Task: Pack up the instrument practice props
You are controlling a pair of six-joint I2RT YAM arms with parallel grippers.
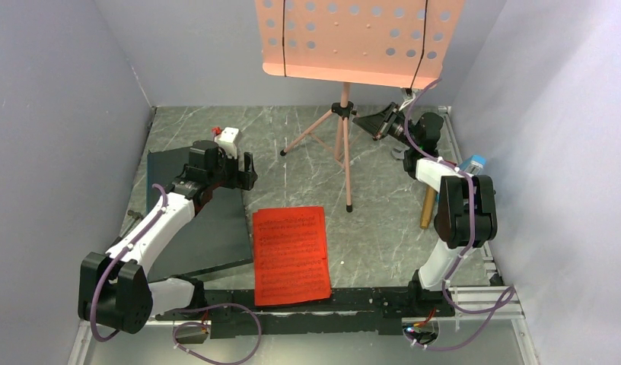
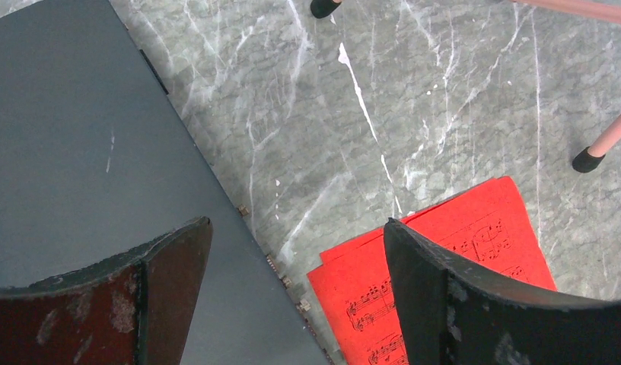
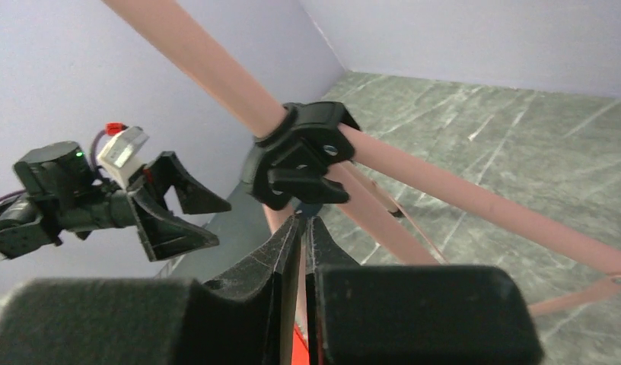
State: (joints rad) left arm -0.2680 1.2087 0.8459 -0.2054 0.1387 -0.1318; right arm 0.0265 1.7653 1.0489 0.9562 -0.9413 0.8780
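Observation:
The pink tripod music stand (image 1: 342,137) stands at the back middle, its perforated desk (image 1: 361,38) high above. My right gripper (image 1: 371,122) is shut, and its tips (image 3: 304,222) sit just under the stand's black leg hub (image 3: 300,156), holding nothing I can see. The red sheet-music pages (image 1: 290,255) lie flat at the front middle. My left gripper (image 1: 246,171) is open and empty above the floor, between the pages' corner (image 2: 361,296) and the slab. The small blue metronome (image 1: 472,162) peeks out behind the right arm. A gold-brown rod (image 1: 428,209), possibly the microphone, lies beside that arm.
A large dark flat slab (image 1: 193,228) lies on the left under the left arm, and its edge shows in the left wrist view (image 2: 79,152). Two black-tipped tripod feet (image 2: 589,160) rest near the pages. Grey walls close in on three sides.

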